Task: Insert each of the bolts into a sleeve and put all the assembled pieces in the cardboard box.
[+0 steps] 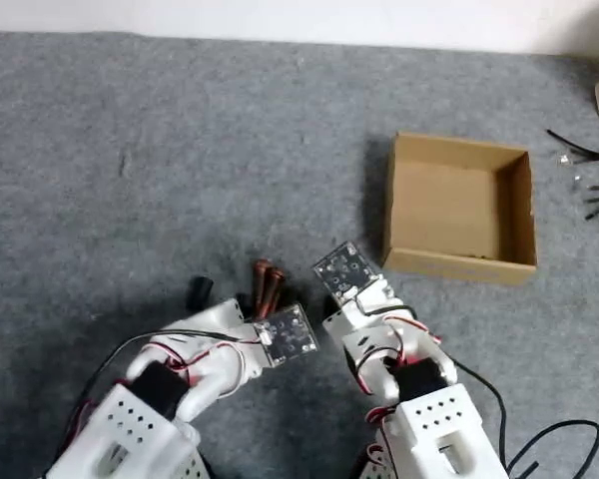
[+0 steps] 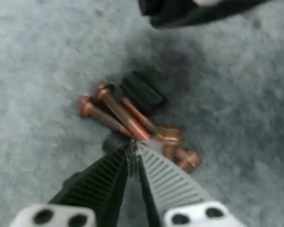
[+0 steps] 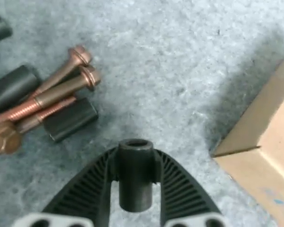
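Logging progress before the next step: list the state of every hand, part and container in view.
Bolts: loose, heaped on the mat.
Loose sleeves: lying on their sides by that heap.
Held sleeve: upright, bore empty.
Right hand: shut on that sleeve.
Left hand: shut, tips at the heap.
Cardboard box: open, empty.

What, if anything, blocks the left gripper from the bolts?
Probably nothing, so yes: the left gripper sits right at the bolts, with no object between them. Its jaws look closed, so it would likely need to open first.
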Motion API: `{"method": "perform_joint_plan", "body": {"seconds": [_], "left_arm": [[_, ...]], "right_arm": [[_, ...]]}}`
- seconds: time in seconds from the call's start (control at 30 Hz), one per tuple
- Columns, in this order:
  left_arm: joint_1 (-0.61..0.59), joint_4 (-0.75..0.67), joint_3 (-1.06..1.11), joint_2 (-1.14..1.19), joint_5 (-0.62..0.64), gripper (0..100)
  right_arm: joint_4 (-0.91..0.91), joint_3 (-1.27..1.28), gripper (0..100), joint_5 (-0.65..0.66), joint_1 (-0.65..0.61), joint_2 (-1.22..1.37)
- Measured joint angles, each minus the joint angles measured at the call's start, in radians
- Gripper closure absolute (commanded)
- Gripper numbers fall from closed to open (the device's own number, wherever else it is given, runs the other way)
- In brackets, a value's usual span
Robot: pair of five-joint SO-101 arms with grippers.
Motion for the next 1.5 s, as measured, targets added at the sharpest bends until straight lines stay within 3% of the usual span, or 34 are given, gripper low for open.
{"method": "perform_joint_plan", "body": {"seconds": [0.4, 0.53, 0.9, 1.5], "left_arm": [[0.015, 0.044, -0.006, 0.078, -0.121, 88], [-0.031, 0.031, -0.014, 0.123, -0.150, 88], [-0.020, -0.020, -0.069, 0.310, -0.158, 88], [0.017, 0.009, -0.091, 0.325, -0.193, 88]], "right_arm": [[0.000, 0.000, 99.4, 0.000, 0.000, 0.000], [0.000, 0.000, 99.4, 0.000, 0.000, 0.000], [0.000, 0.023, 99.4, 0.000, 0.000, -0.003], [0.000, 0.023, 99.4, 0.000, 0.000, -0.003]]}}
